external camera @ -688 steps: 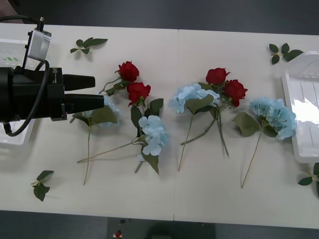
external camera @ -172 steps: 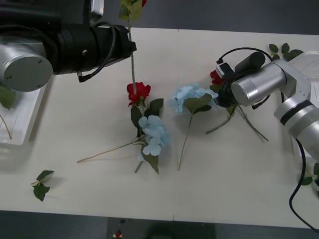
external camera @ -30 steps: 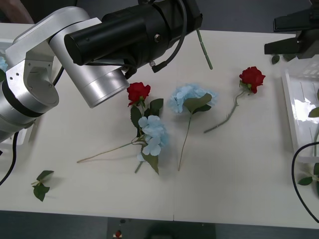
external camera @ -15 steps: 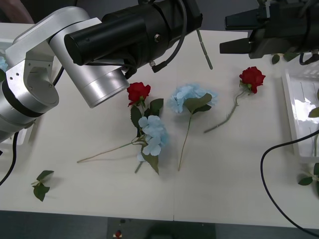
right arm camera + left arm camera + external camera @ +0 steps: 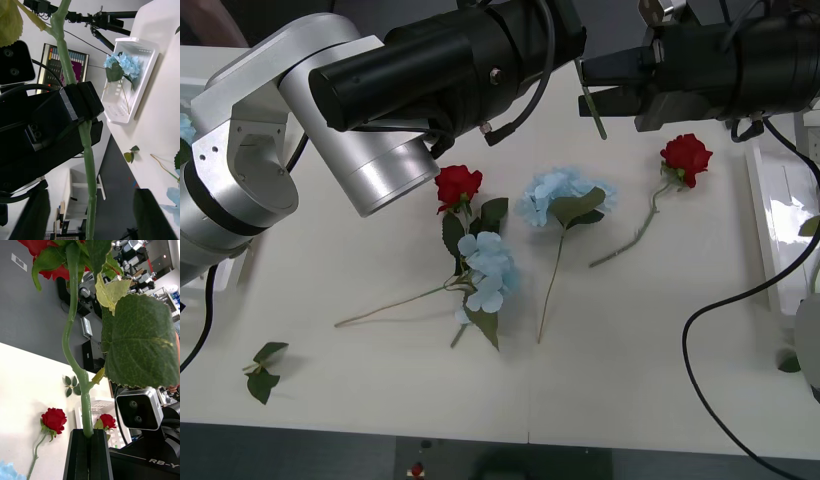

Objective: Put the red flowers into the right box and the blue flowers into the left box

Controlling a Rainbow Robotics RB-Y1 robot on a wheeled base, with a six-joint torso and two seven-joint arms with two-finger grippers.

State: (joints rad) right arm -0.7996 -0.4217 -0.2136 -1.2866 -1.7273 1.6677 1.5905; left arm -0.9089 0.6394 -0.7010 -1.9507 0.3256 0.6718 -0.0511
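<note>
Nearest on the desk: a loose green leaf sprig at the near left corner. Beyond it, mid-desk, a blue hydrangea lies with its long stem trailing left, touching a red rose just behind it. Beside these, to the right, a second blue hydrangea lies head away, stem pointing toward the near edge. Farther right a second red rose on the desk lies alone, stem angled down-left.

Left gripper: raised above the far middle of the desk, black fingers pressed together on the green stem of a held red rose; the stem's lower end hangs below the arm in the front view. Its bloom stands up above the fingers, large leaves beside it.

Right gripper: at the far right-centre, level with that hanging stem, black fingers spread with the stem between them, not closed on it.

Right box: at the right desk edge; it holds one more red rose.

Left box: at the far left edge, holding blue hydrangeas.
</note>
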